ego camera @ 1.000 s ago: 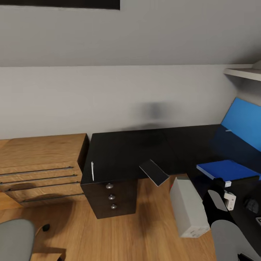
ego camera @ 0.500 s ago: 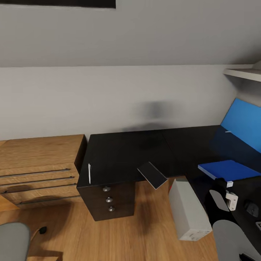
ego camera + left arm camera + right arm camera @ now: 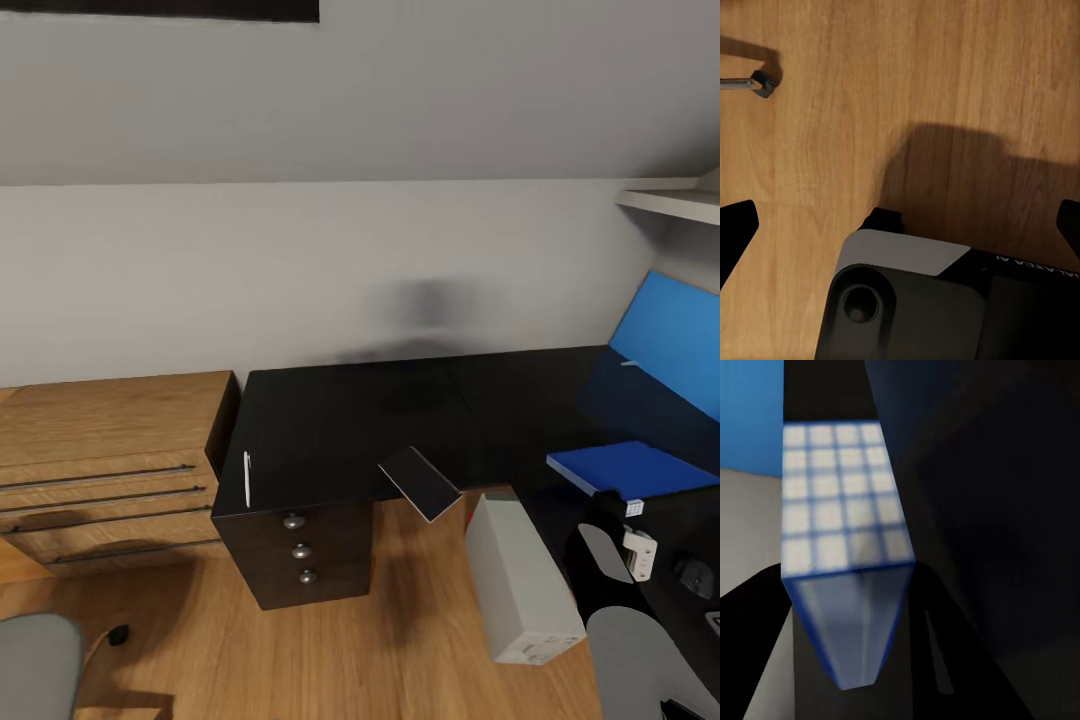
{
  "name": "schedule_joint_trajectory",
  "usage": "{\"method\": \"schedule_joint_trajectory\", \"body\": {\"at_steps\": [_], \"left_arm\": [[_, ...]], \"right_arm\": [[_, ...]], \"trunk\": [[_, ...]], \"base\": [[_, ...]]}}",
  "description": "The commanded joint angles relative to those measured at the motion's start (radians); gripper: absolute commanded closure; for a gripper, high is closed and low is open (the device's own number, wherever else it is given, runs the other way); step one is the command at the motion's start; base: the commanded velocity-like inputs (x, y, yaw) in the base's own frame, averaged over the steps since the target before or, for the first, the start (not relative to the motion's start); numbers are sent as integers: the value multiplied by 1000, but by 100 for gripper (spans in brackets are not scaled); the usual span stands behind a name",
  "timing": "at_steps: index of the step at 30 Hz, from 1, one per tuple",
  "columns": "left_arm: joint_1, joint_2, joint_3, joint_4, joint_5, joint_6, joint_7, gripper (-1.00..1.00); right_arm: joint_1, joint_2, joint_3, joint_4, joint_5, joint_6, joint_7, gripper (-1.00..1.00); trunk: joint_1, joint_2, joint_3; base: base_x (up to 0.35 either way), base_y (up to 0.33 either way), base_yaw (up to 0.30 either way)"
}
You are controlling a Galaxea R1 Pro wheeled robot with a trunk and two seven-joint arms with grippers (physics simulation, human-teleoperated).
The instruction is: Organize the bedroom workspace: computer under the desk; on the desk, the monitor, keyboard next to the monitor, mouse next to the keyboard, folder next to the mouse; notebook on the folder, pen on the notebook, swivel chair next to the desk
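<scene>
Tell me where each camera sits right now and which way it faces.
Head view: high on the robot, looking forward and down over the desk, the folder, the notebook, the pen and the computer; the right arm shows.
Left wrist view: on the left arm, facing the wooden floor; the robot's dark body shows.
Right wrist view: close against a blurred gridded pad.
Shared: the head and left wrist views both show the floor.

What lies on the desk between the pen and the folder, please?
In the head view, the notebook lies between the pen and the folder, overhanging the desk edge; the rest is bare black top.
</scene>
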Motion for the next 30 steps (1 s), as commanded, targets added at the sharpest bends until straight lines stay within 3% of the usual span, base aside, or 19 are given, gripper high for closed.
{"method": "schedule_joint_trajectory", "body": {"at_steps": [1, 2, 18, 30], "left_arm": [[-1, 0, -8, 0, 11, -5, 5, -100], [-1, 0, -8, 0, 11, -5, 5, -100], [-1, 0, -8, 0, 11, -4, 4, -100], [-1, 0, -8, 0, 11, -4, 4, -100]], "right_arm": [[-1, 0, 1, -1, -4, -3, -3, 100], [-1, 0, 1, -1, -3, -2, -3, -100], [-1, 0, 2, -1, -2, 12, -3, -100], [-1, 0, 2, -1, 1, 12, -3, -100]], "trunk": [[0, -1, -1], [0, -1, -1], [0, -1, -1], [0, -1, -1]], "base": [[0, 0, 0], [0, 0, 0], [-3, 0, 0], [-129, 0, 0]]}}
